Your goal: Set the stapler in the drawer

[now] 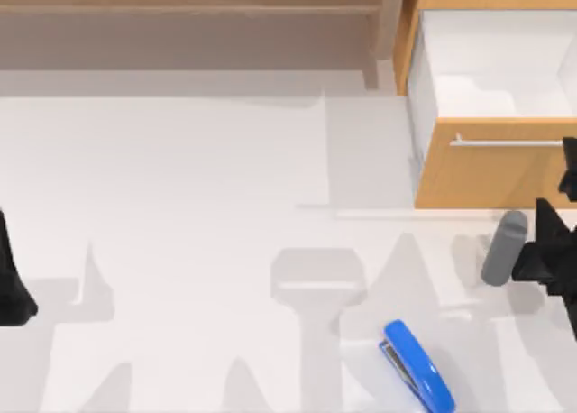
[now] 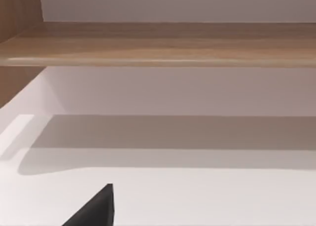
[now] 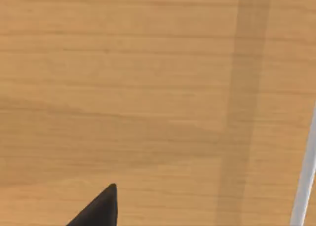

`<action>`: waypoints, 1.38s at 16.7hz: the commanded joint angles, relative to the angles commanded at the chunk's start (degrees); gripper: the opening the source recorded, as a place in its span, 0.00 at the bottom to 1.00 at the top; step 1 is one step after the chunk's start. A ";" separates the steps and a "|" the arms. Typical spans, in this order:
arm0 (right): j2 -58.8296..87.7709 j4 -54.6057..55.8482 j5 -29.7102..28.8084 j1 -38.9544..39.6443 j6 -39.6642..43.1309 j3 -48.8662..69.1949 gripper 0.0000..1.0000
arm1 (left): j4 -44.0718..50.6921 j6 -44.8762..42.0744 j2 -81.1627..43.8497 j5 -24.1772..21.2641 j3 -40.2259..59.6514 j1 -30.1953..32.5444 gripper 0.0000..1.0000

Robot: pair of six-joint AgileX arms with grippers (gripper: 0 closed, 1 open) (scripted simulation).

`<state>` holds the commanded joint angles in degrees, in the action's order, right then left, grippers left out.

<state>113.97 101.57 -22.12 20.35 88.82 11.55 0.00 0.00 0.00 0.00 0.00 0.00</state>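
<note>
1. Drawer (image 1: 491,79) pulled open, top right, ready for loading.
2. Stapler (image 1: 417,366) lies on bench (image 1: 198,251), apart from drawer.
3. Right tool (image 1: 550,251) near drawer front; fingers: can't tell.
4. Left tool (image 1: 11,282) parked at left edge.

Drawer (image 1: 491,174) front showing light orange-brown wood grain, matt; its handle (image 1: 505,143) — a thin bar — appearing as silvery metal, its interior smooth white. Stapler (image 1: 416,366) at 5 o'clock looking like glossy blue plastic. Shelf (image 1: 189,7) — matt brown wood. Table (image 1: 180,206) smooth, white.
</note>
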 joint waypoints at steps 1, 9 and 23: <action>-0.01 0.10 -0.05 0.05 0.00 -0.11 1.00 | 0.00 0.00 0.00 0.00 0.00 0.00 1.00; -1.66 -8.69 3.48 6.96 -7.21 4.49 1.00 | 0.00 0.00 0.00 0.00 0.00 0.00 1.00; -14.03 -98.98 17.55 27.49 -65.32 35.57 1.00 | 0.00 0.00 0.00 0.00 0.00 0.00 1.00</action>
<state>99.94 2.59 -4.57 47.84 23.50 47.12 0.00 0.00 0.00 0.00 0.00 0.00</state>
